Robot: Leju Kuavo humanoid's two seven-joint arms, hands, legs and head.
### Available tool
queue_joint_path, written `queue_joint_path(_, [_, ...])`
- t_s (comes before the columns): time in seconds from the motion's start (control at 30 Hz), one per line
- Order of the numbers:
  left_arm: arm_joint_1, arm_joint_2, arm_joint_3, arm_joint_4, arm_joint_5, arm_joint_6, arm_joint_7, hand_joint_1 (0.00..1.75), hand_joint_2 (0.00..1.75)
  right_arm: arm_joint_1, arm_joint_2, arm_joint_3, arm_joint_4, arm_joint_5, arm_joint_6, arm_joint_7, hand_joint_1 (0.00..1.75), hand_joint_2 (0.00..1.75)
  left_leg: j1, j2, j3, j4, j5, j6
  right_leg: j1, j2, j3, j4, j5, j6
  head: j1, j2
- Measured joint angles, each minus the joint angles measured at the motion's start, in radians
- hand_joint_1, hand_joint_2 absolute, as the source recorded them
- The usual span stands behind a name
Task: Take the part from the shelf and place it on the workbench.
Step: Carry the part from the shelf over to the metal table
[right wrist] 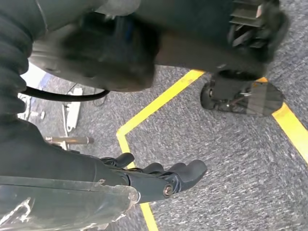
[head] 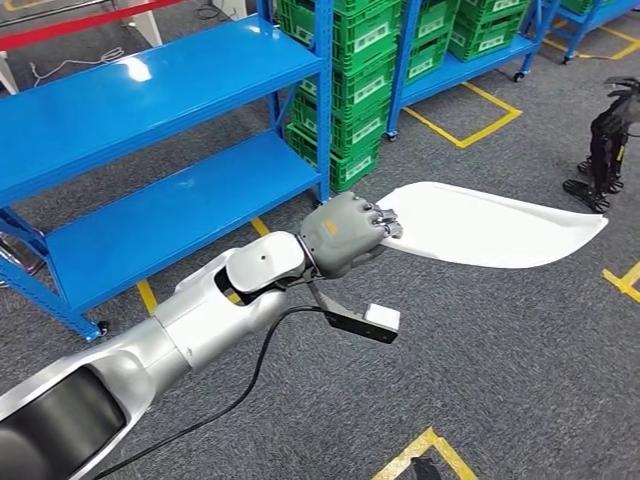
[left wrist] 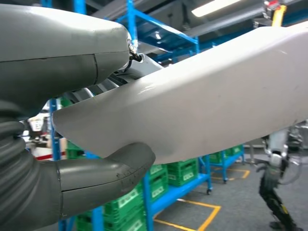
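Carrying step in hand, judged from the part being clear of the shelf and no worktop in sight. To do it well: keep the wrist level so the long blade does not droop, swing slowly (the free end sticks far out and would sweep anything close), and keep a firm clamp at the root.

Nearest: left arm (head: 189,320) reaches out from lower left over grey floor (head: 490,380). Left hand (head: 349,233) holds the part (head: 490,225), fingers (head: 381,218) wrapped over its near end, thumb (left wrist: 109,175) under it in the wrist view. The part is a white, flat, leaf-shaped panel; it juts away from the hand, well above the floor, its tip unsupported.

Right hand (right wrist: 160,180) hangs low over the floor by a yellow line (right wrist: 160,103); fingers lie fairly straight, holding nothing.

Farther: blue shelf (head: 173,200) to the left, apart from the part. Green crates (head: 362,80) behind. A dark robot (head: 607,145) stands far right.
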Motion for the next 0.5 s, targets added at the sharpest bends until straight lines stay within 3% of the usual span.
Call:
queue_joint_path(0.03, [-0.001,0.001,0.0,0.0,0.0,0.0,0.0,1.75,1.75,-0.001,0.0,0.0,0.0,0.0,0.0,0.0,0.0,1.75,-0.003,0.009,-0.001,0.0,0.0,-0.004,0.003,0.001,-0.001,-0.006,-0.001,-0.007,-0.001,0.0])
queue_joint_path(0.1, [-0.001,0.001,0.0,-0.001,0.0,0.0,0.0,1.75,1.75,0.001,0.0,0.0,0.0,0.0,0.0,0.0,0.0,1.75,-0.002,0.025,0.0,0.001,-0.003,-0.012,0.0,0.029,-0.009,-0.007,0.005,-0.018,-0.001,0.0])
queue_joint_path(0.17, [-0.002,0.001,0.0,-0.003,0.0,0.001,0.0,1.75,1.75,0.002,0.0,0.0,0.0,0.001,0.0,0.0,0.0,1.75,0.003,-0.006,-0.014,0.038,-0.036,-0.023,-0.005,0.053,-0.013,-0.01,0.012,-0.028,-0.002,0.0])
queue_joint_path(0.23, [0.0,0.005,0.0,-0.004,0.0,0.002,0.0,1.75,1.75,0.001,0.0,0.0,0.0,0.002,0.0,0.0,0.0,1.75,0.007,-0.06,-0.063,0.155,-0.105,-0.031,-0.009,0.077,-0.018,-0.012,0.017,-0.036,-0.004,0.0])
queue_joint_path(0.27, [0.002,0.009,0.0,-0.005,0.0,0.002,0.0,1.75,1.75,0.0,0.0,0.0,0.0,0.003,0.0,0.0,0.0,1.75,0.008,-0.075,-0.094,0.223,-0.135,-0.033,-0.01,0.091,-0.021,-0.012,0.02,-0.038,-0.005,0.0])
queue_joint_path(0.3, [0.005,0.012,0.0,-0.005,0.0,0.003,0.0,1.75,1.75,0.0,0.0,0.0,0.0,0.004,0.0,0.0,0.0,1.75,0.009,-0.081,-0.117,0.272,-0.15,-0.034,-0.011,0.106,-0.024,-0.012,0.022,-0.039,-0.005,0.0])
queue_joint_path(0.33, [0.008,0.014,0.0,-0.005,0.0,0.003,0.0,1.75,1.75,0.001,0.0,0.0,0.0,0.005,0.0,0.0,0.0,1.75,0.01,-0.084,-0.126,0.288,-0.145,-0.034,-0.012,0.121,-0.026,-0.012,0.025,-0.037,-0.005,0.0])
queue_joint_path(0.4, [0.009,0.016,-0.001,-0.005,0.0,0.003,0.0,1.75,1.75,0.002,0.0,0.0,0.0,0.009,-0.001,0.0,0.0,1.75,0.014,-0.098,-0.088,0.209,-0.085,-0.034,-0.016,0.15,-0.03,-0.011,0.03,-0.031,-0.005,0.0])
queue_joint_path(0.47, [0.006,0.017,0.0,-0.005,0.0,0.004,0.0,1.75,1.75,-0.001,0.0,0.0,0.0,0.013,-0.001,0.0,0.0,1.75,0.024,-0.149,-0.024,0.077,-0.028,-0.034,-0.018,0.177,-0.038,-0.009,0.036,-0.02,-0.006,0.0])
queue_joint_path(0.5, [0.005,0.018,0.0,-0.005,0.0,0.004,0.0,1.75,1.75,-0.004,0.0,0.0,0.0,0.015,-0.001,0.0,0.0,1.75,0.027,-0.17,-0.006,0.036,-0.018,-0.033,-0.02,0.189,-0.044,-0.009,0.041,-0.013,-0.006,0.0])
